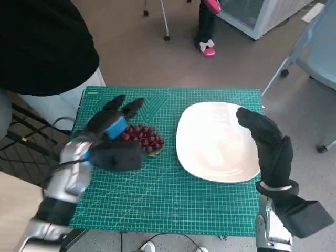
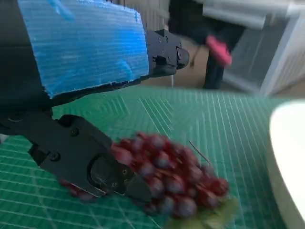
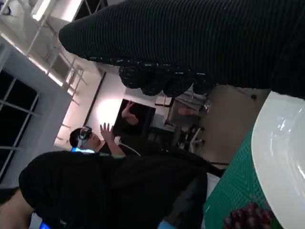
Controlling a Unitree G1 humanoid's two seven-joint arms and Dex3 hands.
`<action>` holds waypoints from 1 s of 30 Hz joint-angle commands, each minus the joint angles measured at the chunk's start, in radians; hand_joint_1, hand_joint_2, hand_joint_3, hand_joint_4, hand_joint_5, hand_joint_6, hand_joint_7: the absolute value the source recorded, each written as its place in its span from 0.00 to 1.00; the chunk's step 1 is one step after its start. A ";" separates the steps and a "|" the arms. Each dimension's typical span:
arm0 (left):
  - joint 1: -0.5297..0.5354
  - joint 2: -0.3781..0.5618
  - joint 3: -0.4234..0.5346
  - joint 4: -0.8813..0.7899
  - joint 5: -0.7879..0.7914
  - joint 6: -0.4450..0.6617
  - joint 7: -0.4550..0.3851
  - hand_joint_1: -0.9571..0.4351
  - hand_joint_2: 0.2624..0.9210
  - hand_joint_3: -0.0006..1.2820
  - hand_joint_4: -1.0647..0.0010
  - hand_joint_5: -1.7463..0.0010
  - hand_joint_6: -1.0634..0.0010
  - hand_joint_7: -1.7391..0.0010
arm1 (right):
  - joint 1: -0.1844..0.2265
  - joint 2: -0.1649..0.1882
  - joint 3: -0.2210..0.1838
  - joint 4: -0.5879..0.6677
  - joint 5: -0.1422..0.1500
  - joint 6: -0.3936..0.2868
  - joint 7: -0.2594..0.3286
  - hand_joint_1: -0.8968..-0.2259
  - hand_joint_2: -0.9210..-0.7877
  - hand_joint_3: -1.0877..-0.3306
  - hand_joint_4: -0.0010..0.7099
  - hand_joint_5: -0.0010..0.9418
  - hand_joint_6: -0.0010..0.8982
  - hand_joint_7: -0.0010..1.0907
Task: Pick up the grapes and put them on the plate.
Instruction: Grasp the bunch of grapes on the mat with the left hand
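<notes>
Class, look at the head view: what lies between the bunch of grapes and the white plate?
Only a bare strip of green cutting mat separates the grapes from the plate.

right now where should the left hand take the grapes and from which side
Around the middle of the grapes, from the left. The bunch lies flat and loose on the mat, so fingers should probably cup both long sides. The left hand already sits over its left end.
</notes>
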 commanded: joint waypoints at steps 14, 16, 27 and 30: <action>-0.171 -0.043 -0.159 0.279 0.002 0.071 -0.049 0.60 0.65 0.00 1.00 1.00 0.85 1.00 | 0.024 -0.003 -0.009 0.022 0.001 -0.003 0.003 0.41 0.00 0.29 0.60 0.00 0.10 0.37; -0.181 -0.045 -0.171 0.301 0.002 0.072 -0.050 0.60 0.65 0.00 1.00 1.00 0.85 1.00 | 0.026 -0.004 -0.010 0.021 0.002 -0.003 0.003 0.41 0.00 0.29 0.60 0.00 0.10 0.37; -0.242 -0.073 -0.218 0.465 -0.008 0.076 -0.028 0.58 0.64 0.00 1.00 1.00 0.86 1.00 | 0.029 -0.005 -0.014 0.026 0.002 -0.009 0.004 0.42 0.00 0.29 0.60 0.00 0.10 0.37; -0.257 -0.081 -0.222 0.511 -0.016 0.072 -0.020 0.57 0.64 0.00 1.00 1.00 0.86 1.00 | 0.028 -0.005 -0.014 0.027 0.000 -0.011 0.003 0.42 0.00 0.29 0.60 0.00 0.10 0.37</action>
